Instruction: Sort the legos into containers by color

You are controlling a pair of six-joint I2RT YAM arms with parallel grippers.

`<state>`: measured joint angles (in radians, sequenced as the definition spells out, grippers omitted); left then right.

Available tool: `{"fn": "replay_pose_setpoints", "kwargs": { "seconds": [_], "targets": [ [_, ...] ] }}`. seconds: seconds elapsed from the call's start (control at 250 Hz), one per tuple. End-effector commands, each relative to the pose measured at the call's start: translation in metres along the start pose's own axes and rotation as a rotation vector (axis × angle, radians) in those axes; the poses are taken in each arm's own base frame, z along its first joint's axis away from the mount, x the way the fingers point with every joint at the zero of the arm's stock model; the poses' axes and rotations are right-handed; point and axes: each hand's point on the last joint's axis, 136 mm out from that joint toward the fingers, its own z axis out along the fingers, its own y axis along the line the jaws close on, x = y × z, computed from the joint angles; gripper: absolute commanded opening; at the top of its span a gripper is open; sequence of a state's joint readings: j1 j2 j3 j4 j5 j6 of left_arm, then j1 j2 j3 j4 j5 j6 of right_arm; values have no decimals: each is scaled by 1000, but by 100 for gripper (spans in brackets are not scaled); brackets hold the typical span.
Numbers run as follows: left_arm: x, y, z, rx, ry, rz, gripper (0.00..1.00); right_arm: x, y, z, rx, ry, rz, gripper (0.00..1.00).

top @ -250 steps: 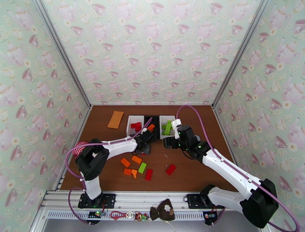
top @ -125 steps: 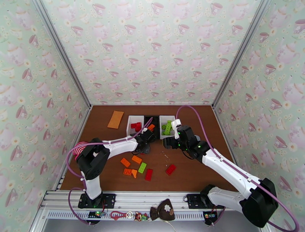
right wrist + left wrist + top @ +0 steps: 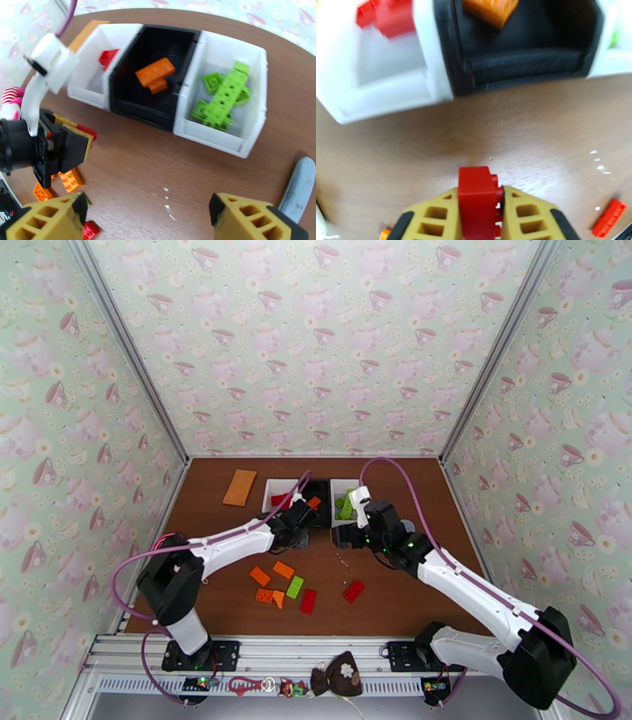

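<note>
My left gripper (image 3: 299,517) is shut on a red lego (image 3: 478,201), held above the table just in front of the containers. It also appears at the left of the right wrist view, left gripper (image 3: 65,146). The left white bin (image 3: 272,486) holds red legos (image 3: 107,56). In the black bin (image 3: 134,106) lie orange legos (image 3: 155,73), and the right white bin (image 3: 221,138) holds green legos (image 3: 223,96). My right gripper (image 3: 341,534) hovers open before the bins with nothing between its fingers (image 3: 245,215). Loose orange, green (image 3: 295,586) and red (image 3: 353,590) legos lie nearer the front.
A flat orange card (image 3: 239,487) lies at the back left. A pink-and-white striped plush toy (image 3: 10,98) sits at the table's left side. A grey-blue object (image 3: 298,189) lies right of my right gripper. Patterned walls close the table on three sides.
The left gripper has closed on a red lego and carried it up and back toward the bins, its arm swinging with it. The right gripper shifted slightly toward the bins.
</note>
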<state>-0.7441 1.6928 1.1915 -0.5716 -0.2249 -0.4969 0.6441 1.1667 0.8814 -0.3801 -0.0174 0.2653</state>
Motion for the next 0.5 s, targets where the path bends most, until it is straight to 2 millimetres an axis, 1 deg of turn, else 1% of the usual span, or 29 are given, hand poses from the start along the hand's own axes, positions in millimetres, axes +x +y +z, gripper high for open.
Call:
{"fn": "replay_pose_setpoints", "kwargs": {
  "seconds": [0.0, 0.12, 0.22, 0.328, 0.496],
  "targets": [
    [-25, 12, -19, -10, -69, -4, 25, -22, 25, -9, -99, -89, -19, 87],
    [-48, 27, -31, -8, -136, -45, 25, -35, 43, -10, -155, -154, -54, 87],
    [-64, 36, -32, -4, -169, -80, 25, -47, 56, -8, -190, -208, -75, 87],
    [-80, 48, -26, -19, -192, -111, 25, -58, 67, 0, -210, -247, -89, 88],
    [-104, 67, -7, -48, -205, -159, 26, -75, 87, 15, -236, -266, -126, 88]
  ]
}}
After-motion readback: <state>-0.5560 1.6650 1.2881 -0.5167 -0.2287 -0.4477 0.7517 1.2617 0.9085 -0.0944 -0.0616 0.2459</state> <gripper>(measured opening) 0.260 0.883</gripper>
